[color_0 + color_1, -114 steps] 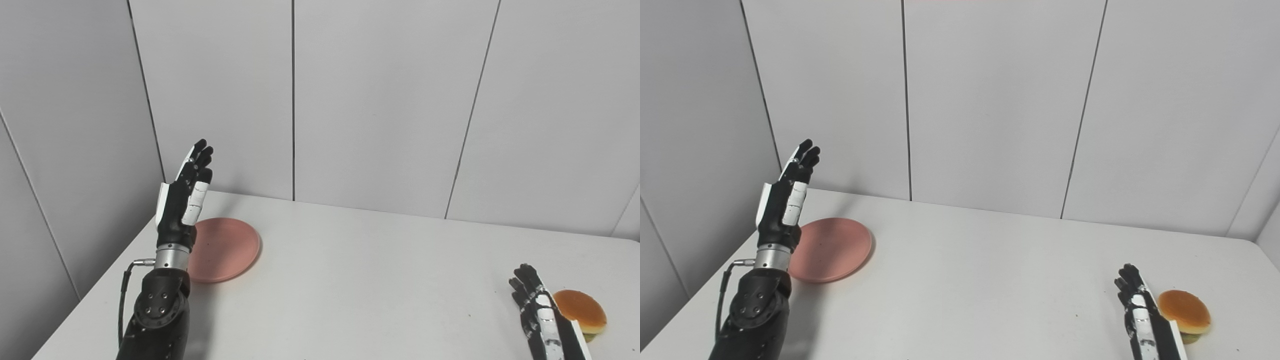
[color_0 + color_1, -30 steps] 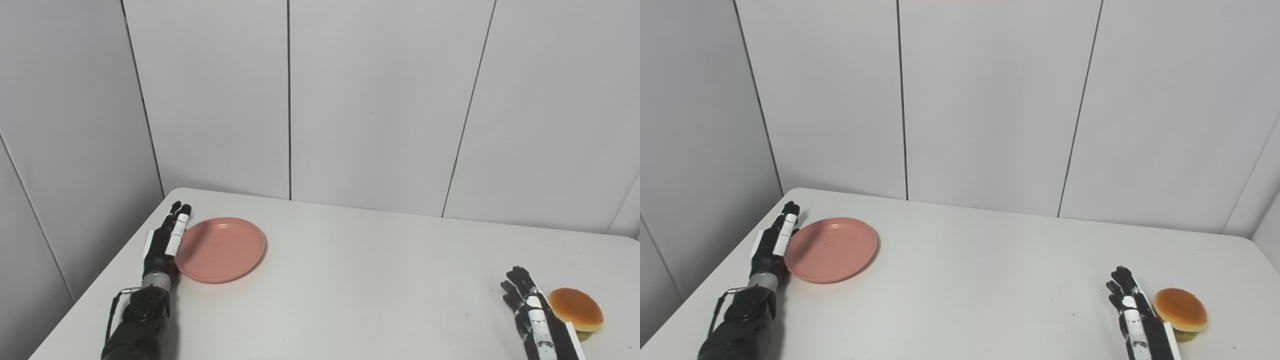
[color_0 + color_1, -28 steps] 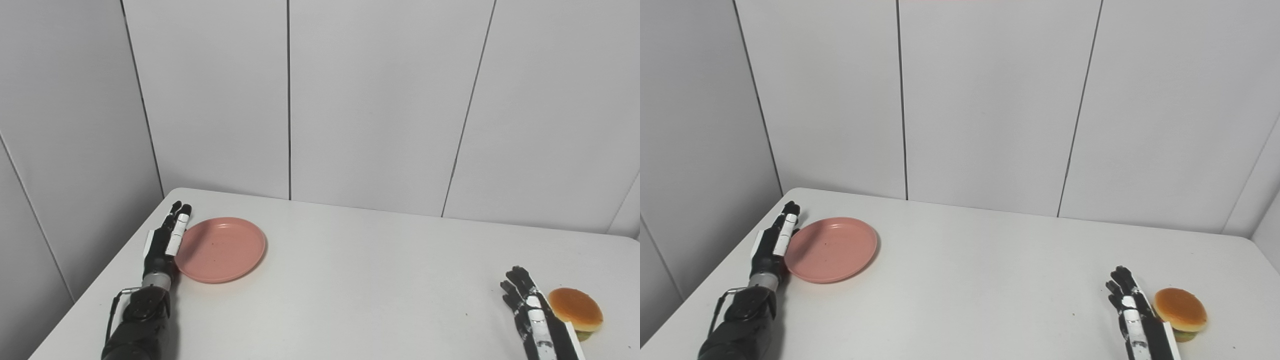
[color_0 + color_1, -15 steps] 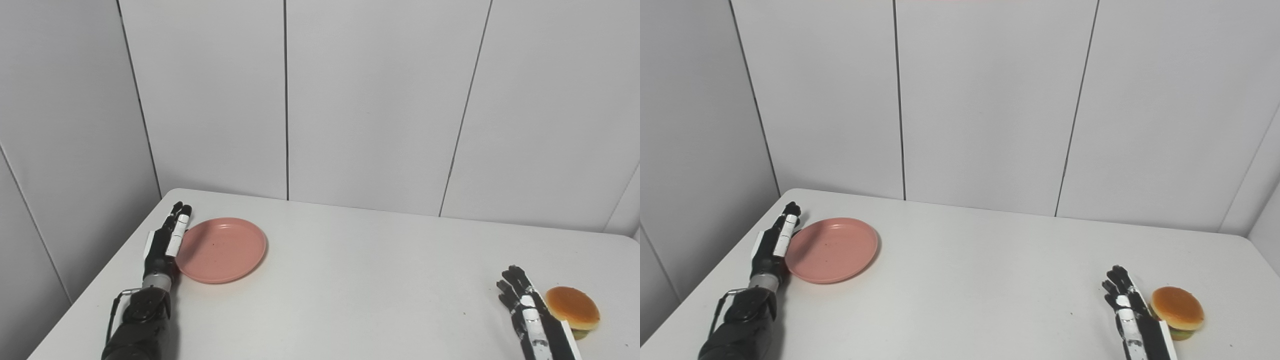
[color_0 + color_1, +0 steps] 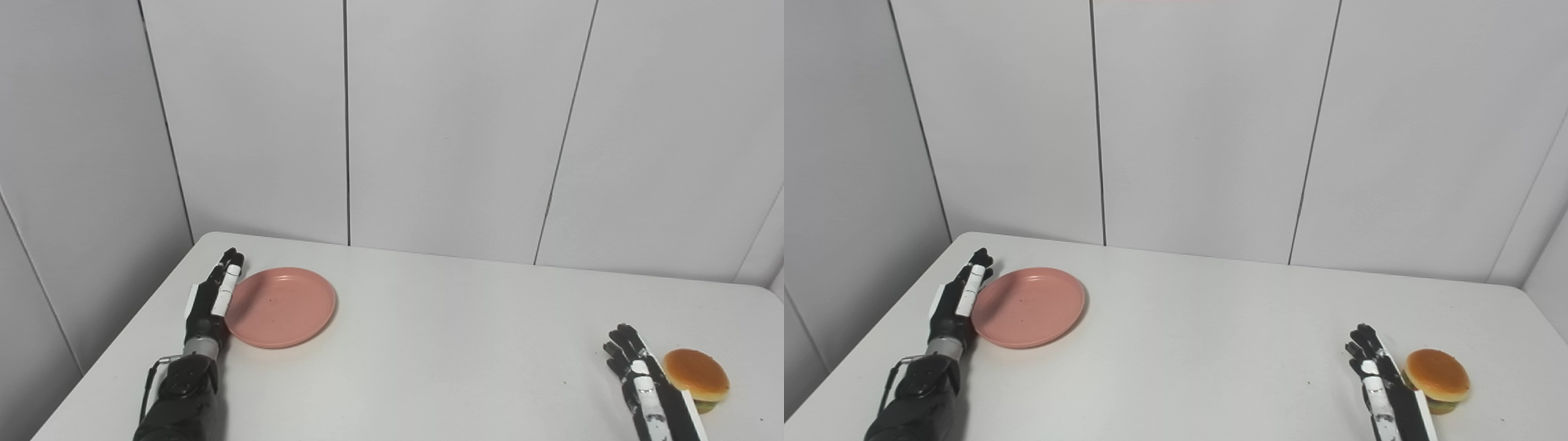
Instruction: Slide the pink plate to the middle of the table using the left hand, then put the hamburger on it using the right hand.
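Though set edge-on against the pink plate [image 5: 280, 305], left hand [image 5: 211, 302] flat with fingers straight, gripping nothing; plate far left on the white table [image 5: 441, 343], slide barely begun. From the right eye: right hand [image 5: 1381, 383] fingers spread, empty, just beside the untouched hamburger [image 5: 1437, 372] at the table's right edge.

The left hand [image 5: 211, 303] lies low at the far left, set on edge with its fingers straight, held together and pointing away from the robot; it holds nothing. Its dark forearm runs back to the near left edge. The right hand [image 5: 1375, 373] rests at the near right, fingers extended and slightly spread, empty, its arm entering from the bottom.
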Controlling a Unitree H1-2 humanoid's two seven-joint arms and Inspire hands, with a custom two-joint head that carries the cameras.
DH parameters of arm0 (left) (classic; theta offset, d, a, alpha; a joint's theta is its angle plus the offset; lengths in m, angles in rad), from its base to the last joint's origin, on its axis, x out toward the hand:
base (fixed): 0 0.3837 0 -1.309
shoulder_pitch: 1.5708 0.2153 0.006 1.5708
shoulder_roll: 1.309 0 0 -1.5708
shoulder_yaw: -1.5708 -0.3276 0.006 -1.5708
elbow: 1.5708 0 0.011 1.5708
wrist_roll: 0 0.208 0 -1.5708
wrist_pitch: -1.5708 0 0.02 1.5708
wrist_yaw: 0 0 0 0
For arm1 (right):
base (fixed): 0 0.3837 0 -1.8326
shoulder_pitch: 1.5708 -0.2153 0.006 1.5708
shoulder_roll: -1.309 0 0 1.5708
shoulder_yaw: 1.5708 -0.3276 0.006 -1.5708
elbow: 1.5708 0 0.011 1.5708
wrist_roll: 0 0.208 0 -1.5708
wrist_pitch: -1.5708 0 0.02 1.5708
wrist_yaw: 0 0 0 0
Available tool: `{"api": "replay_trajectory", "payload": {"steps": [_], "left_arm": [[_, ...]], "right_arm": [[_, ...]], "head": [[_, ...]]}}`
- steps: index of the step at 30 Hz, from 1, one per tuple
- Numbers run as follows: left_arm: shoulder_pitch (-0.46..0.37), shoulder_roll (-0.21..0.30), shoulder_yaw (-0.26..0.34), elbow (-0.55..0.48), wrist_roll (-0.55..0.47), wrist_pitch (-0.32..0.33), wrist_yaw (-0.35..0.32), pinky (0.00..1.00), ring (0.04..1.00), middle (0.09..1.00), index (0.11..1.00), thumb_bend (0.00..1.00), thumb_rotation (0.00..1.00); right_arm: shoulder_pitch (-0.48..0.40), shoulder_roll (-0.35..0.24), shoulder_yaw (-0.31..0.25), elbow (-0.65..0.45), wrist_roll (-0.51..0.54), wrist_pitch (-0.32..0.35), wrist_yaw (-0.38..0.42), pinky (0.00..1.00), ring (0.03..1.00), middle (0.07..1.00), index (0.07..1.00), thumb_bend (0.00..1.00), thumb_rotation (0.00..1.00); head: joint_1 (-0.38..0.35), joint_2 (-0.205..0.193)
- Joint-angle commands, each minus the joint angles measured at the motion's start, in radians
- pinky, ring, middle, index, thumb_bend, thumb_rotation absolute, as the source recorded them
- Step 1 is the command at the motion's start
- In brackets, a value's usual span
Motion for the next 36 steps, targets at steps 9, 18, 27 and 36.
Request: {"api": "replay_trajectory", "payload": {"steps": [9,18,27,36], "left_arm": [[-0.024,-0.053,-0.009,-0.025,0.0,0.006,-0.047,0.89,0.937,0.913,0.896,0.95,0.83],[-0.015,-0.077,-0.024,-0.056,0.008,0.02,-0.05,0.86,0.935,0.902,0.883,0.96,0.84],[-0.025,-0.097,-0.019,-0.07,-0.019,0.026,-0.094,0.94,0.944,0.928,0.913,0.95,0.83],[0.02,-0.14,-0.031,-0.197,0.008,0.081,-0.07,0.87,0.929,0.914,0.893,0.92,0.85]], "right_arm": [[0.082,0.054,0.021,0.056,-0.004,0.015,-0.012,0.94,0.901,0.913,0.9,0.8,0.83],[0.087,0.064,0.036,0.032,-0.025,0.035,-0.033,0.93,0.899,0.898,0.896,0.81,0.84],[0.087,0.081,0.047,0.008,-0.04,0.055,-0.049,0.92,0.893,0.894,0.889,0.8,0.82],[0.085,0.09,0.065,-0.007,-0.078,0.054,-0.068,0.91,0.89,0.893,0.894,0.79,0.85]], "head": [[-0.025,0.007],[-0.06,0.022],[-0.134,0.054],[-0.159,0.073]]}}
